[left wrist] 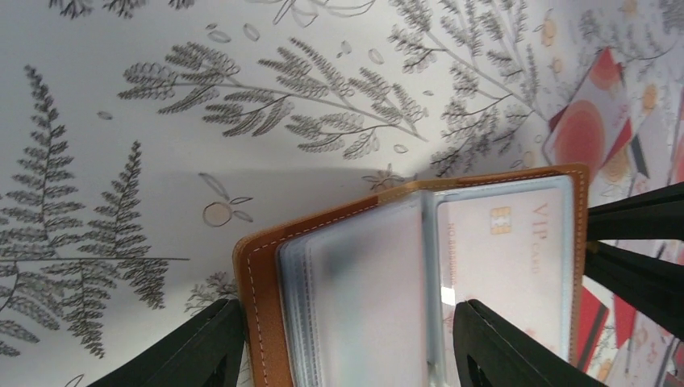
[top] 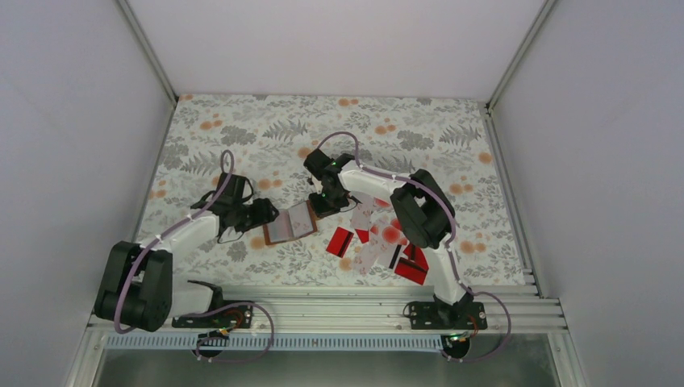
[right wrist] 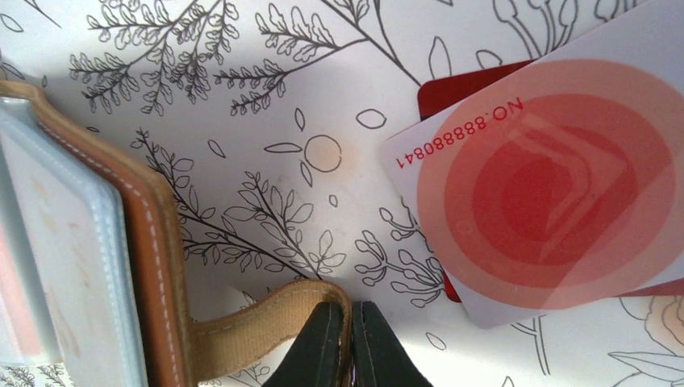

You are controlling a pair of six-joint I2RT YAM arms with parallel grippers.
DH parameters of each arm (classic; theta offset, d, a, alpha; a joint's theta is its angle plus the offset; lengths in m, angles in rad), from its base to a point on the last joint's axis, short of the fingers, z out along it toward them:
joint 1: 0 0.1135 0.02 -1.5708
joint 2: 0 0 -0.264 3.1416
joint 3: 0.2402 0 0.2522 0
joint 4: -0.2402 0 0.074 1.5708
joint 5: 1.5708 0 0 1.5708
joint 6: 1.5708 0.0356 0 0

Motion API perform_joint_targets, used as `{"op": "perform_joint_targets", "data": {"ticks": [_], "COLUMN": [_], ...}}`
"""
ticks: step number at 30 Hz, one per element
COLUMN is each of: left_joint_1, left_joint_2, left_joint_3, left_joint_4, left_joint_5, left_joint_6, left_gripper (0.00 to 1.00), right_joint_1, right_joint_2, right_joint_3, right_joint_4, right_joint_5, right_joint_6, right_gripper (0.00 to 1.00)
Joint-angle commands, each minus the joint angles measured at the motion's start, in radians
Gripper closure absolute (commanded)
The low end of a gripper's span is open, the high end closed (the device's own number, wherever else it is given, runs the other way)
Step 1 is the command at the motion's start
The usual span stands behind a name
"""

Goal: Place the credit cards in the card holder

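Note:
The brown card holder [top: 290, 224] lies open on the floral cloth, pale pockets up. In the left wrist view the card holder [left wrist: 258, 274] shows a white VIP card [left wrist: 508, 242] inside its right pocket. My left gripper [left wrist: 347, 310] is open, its fingers straddling the holder's left half; it also shows in the top view [top: 270, 216]. My right gripper [right wrist: 352, 310] is shut on the holder's tan strap [right wrist: 258, 326], at the holder's right edge [top: 323, 205]. Loose red cards [top: 339, 240] and white blotched cards [top: 387, 234] lie right of the holder. A blotched card [right wrist: 548, 193] covers a red card [right wrist: 468, 85].
The cards spread under the right arm's forearm [top: 419, 214], some hidden by it. A metal rail [top: 339, 310] runs along the near edge, and white walls close the sides and back. The floral cloth [top: 323, 121] covers the table.

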Motion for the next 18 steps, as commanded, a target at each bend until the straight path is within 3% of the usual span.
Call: {"op": "perform_joint_targets", "data": {"ticks": [1,18], "left_joint_1": [0.0,-0.001], "left_joint_2": [-0.022,-0.04], "left_joint_3": [0.05,0.11], "left_joint_4": [-0.014,0.01], "left_joint_5": [0.055,0.158], "left_joint_6": [0.006,0.002], "left_gripper": [0.35,0.35], "right_joint_1": [0.002,0.001], "right_joint_2": [0.037,0.054], "right_joint_3": [-0.004,0.013], "right_joint_4": [0.029,0.02], "right_joint_5": [-0.026,-0.044], "right_joint_6": [-0.004,-0.013], "right_gripper": [0.96,0.96]}}
